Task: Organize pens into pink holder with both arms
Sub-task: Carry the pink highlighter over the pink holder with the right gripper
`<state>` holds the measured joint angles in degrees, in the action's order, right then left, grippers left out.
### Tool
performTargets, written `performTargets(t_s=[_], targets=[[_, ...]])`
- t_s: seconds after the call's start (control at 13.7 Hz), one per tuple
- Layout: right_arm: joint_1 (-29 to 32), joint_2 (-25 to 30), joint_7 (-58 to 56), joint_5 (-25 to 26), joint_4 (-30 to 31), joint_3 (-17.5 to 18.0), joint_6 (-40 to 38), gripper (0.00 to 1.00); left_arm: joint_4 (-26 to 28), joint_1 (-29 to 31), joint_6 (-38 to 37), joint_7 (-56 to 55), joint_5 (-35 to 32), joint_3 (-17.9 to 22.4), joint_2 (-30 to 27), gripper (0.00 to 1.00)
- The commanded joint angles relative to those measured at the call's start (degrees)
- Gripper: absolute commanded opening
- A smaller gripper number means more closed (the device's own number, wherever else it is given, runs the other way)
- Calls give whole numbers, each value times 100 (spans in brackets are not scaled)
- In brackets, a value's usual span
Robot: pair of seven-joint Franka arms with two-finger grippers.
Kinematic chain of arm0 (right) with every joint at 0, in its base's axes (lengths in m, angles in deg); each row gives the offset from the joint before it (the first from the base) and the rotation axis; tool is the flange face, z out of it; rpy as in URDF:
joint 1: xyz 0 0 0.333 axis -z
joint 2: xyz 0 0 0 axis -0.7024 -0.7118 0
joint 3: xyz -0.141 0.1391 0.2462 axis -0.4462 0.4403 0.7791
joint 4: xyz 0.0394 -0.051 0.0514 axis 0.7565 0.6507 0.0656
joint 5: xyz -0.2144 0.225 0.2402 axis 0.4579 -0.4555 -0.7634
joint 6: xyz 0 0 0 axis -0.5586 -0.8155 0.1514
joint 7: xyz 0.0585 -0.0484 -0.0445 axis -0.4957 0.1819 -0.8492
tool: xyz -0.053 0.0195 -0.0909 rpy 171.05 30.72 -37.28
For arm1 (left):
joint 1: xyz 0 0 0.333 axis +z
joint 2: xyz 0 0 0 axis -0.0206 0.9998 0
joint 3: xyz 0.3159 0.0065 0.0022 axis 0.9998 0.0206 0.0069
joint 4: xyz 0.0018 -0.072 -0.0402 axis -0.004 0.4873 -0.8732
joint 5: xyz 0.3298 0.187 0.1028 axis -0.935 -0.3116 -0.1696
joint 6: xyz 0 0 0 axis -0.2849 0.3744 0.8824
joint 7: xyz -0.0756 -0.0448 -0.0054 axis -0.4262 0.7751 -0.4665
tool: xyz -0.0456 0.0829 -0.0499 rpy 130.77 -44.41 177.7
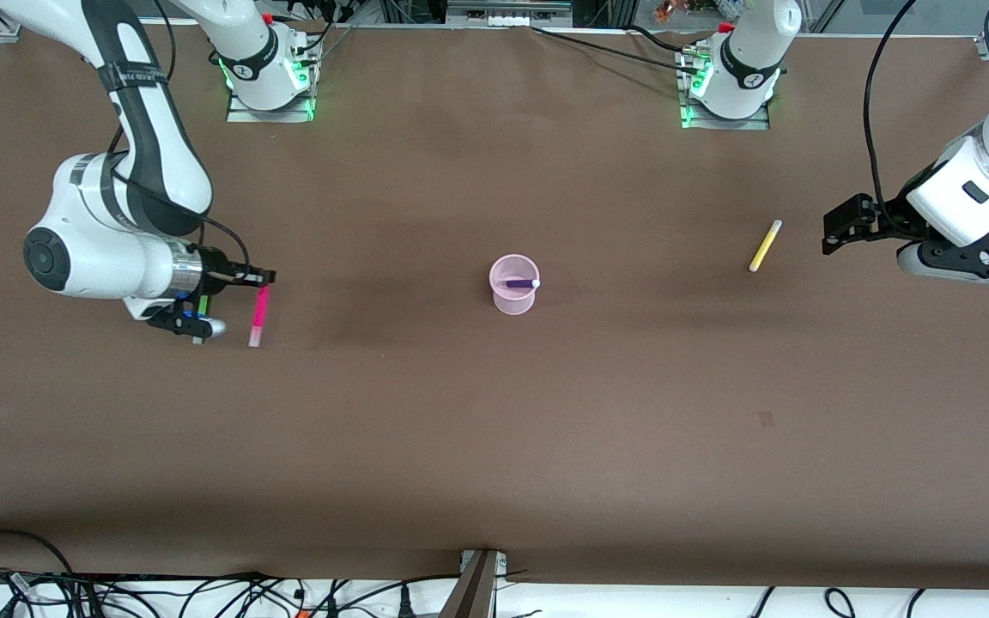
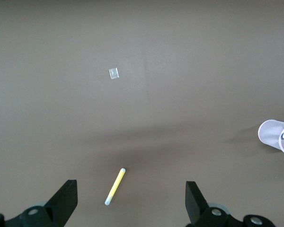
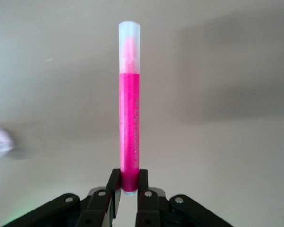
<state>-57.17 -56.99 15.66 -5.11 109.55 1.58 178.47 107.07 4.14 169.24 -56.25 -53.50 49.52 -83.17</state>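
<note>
Pink pen sits pinched in the right tool. Yellow pen lies on the tabletop under the spread left tool.

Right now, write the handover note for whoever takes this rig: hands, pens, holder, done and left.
Right hand: shut on the pink pen, up in the air toward the right arm's end of the table.
Left hand: open, empty, over the table beside the yellow pen, which lies flat.
Pink holder: upright mid-table, purple pen inside.
A green pen shows under the right arm's wrist.
Done: purple. Left: pink, yellow, green.
</note>
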Motion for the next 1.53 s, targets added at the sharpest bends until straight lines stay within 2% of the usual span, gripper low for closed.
performTargets(t_s=[0.0, 0.29, 0.51, 0.66, 0.95, 1.09, 1.46], targets=[[-466, -38, 1142, -1096, -354, -24, -296, 7, -138, 22, -158, 122, -109, -2, 16, 100], [-950, -195, 2375, -2960, -618, -15, -147, 7, -138, 30, -158, 122, -109, -2, 16, 100], [-1441, -344, 3026, -4139, -636, -15, 510, 7, -138, 22, -158, 113, -109, -2, 16, 100], [-1784, -494, 3326, -5096, -601, -6, 880, 7, -138, 30, -149, 113, -109, -2, 25, 100], [-2487, -679, 3362, -6372, -565, -6, 1582, 7, -147, 22, -149, 113, -109, -2, 16, 100], [-2778, -723, 3475, -6699, -574, -6, 1900, 7, -138, 30, -149, 113, -109, -2, 25, 100], [-3086, -793, 3398, -6726, -346, -6, 2086, 8, -147, 22, -158, 113, -109, -19, 16, 100]])
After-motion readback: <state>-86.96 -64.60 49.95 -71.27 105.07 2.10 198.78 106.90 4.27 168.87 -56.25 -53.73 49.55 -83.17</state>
